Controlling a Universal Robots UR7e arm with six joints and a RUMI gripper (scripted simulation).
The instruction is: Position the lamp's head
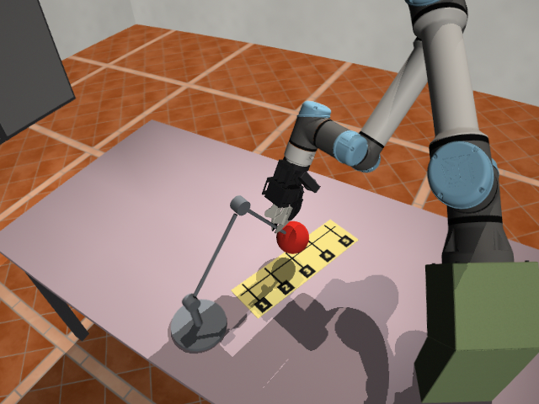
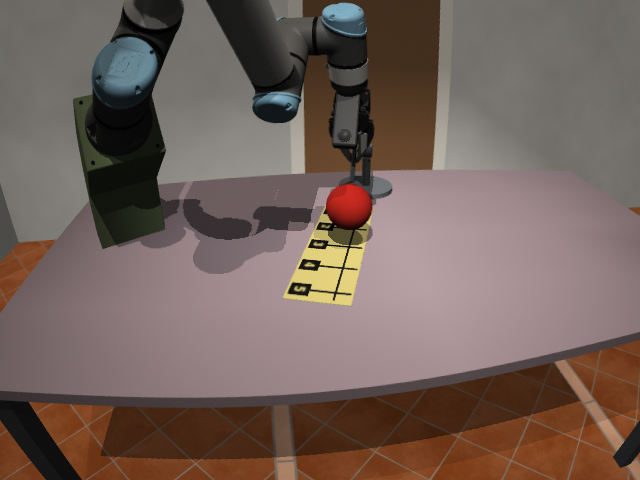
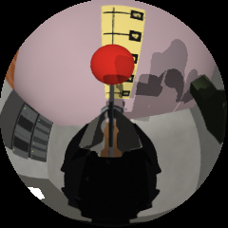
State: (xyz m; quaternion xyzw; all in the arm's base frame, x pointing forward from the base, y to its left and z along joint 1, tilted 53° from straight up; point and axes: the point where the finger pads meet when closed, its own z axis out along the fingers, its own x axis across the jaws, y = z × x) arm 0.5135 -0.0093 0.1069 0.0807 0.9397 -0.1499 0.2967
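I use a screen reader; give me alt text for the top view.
The black two-jaw gripper is shut on the thin grey lamp rod behind the round red head, above a yellow numbered strip on the pink bench.

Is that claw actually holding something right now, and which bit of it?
Yes. The gripper is shut on the lamp's thin upper rod, just behind the red head, not on the head itself.
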